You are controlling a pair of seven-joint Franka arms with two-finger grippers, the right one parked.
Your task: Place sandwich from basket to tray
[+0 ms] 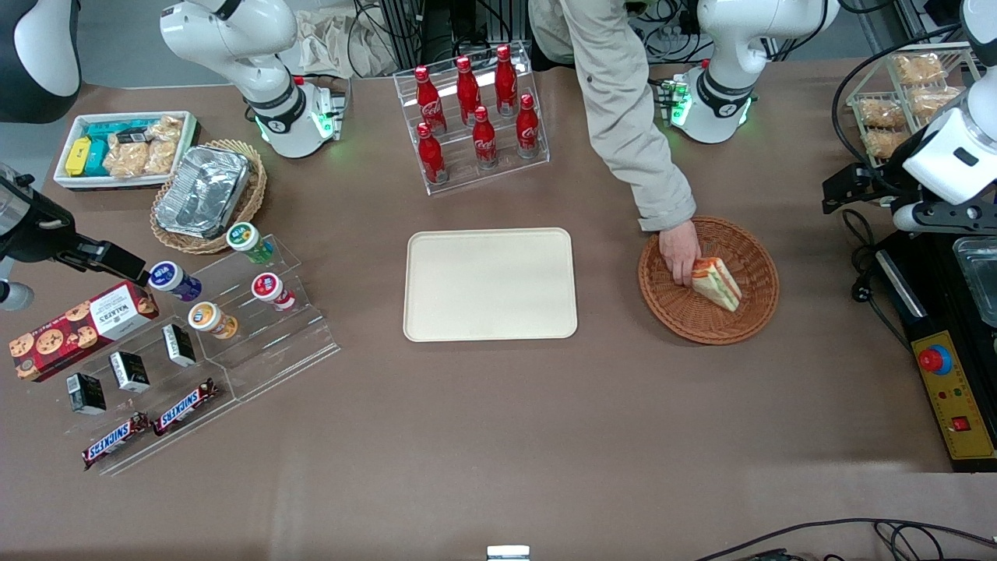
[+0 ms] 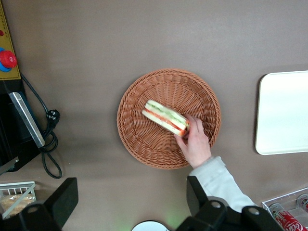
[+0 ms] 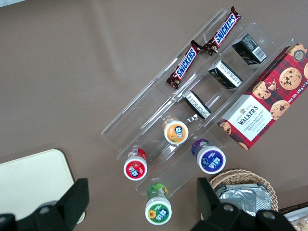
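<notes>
Looking down from the left wrist, we see the gripper (image 2: 130,202) hanging above the brown table, its two dark fingers (image 2: 62,199) spread wide with nothing between them. The round reddish-brown woven wicker basket (image 2: 144,144) lies on the table ahead of the fingertips, clear of them. This view also shows a black cable with its plug (image 2: 50,115) beside the basket, which is easy to make out from the front too.

Only the front view shows the whole flat cream-beige rectangular tray (image 1: 491,284); the wrist view catches just one rounded end of it (image 2: 284,113). The tray lies well apart from the fingers, with the basket (image 1: 705,331) between them and it. The right wrist view shows none of the basket.

A yellow control box with a red button (image 1: 954,397) sits nearer the front camera, at the working arm's end of the table. Farther off stands a clear rack of red cola bottles (image 1: 475,117).

A person's hand (image 1: 679,249), reaching in on a beige-sleeved arm (image 1: 623,117), is in the basket and grips one end of the sandwich, so it stands in the fingers' way.

The small triangular sandwich of white bread (image 2: 166,118) lies in the basket near its middle, with red, orange and green filling layers showing along its cut face (image 1: 716,283).
</notes>
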